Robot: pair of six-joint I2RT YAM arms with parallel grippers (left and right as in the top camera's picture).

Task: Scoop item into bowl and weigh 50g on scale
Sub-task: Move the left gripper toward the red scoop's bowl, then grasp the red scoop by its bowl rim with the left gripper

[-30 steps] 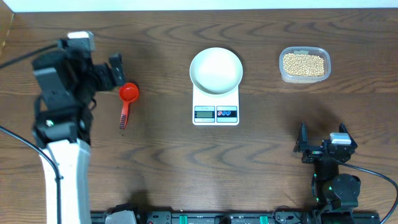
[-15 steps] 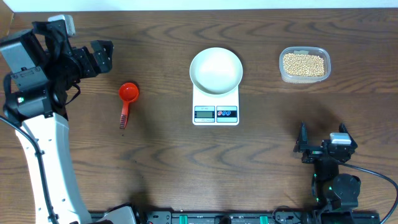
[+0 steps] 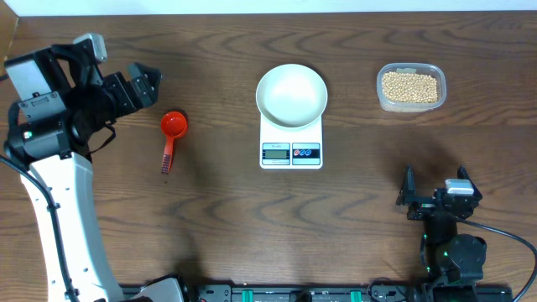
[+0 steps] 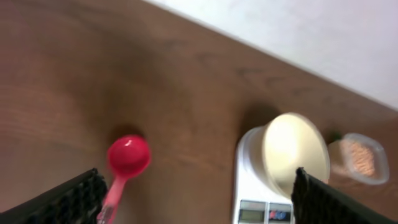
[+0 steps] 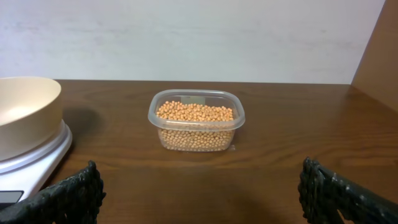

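Starting at the near edge of the table (image 3: 252,226), I see my right gripper (image 3: 435,186) parked low at the right, jaws spread wide and gripping nothing. Its wrist view shows both fingers (image 5: 68,196) out at the frame edges.

Farther in, the red scoop (image 3: 172,126) lies flat on the wood at the left, its handle toward me and its cup away. It is well apart from the scale (image 3: 291,152) at the centre, whose display faces me, though I cannot read it.

My left gripper (image 3: 149,80) hangs up and to the left of the scoop, clear of it, also spread open. Its wrist camera looks down on the scoop's cup.

The white bowl (image 3: 291,94) sits on the scale's far half. Off to the right at the same depth, the beans (image 3: 409,86) fill the clear tub (image 3: 380,94).
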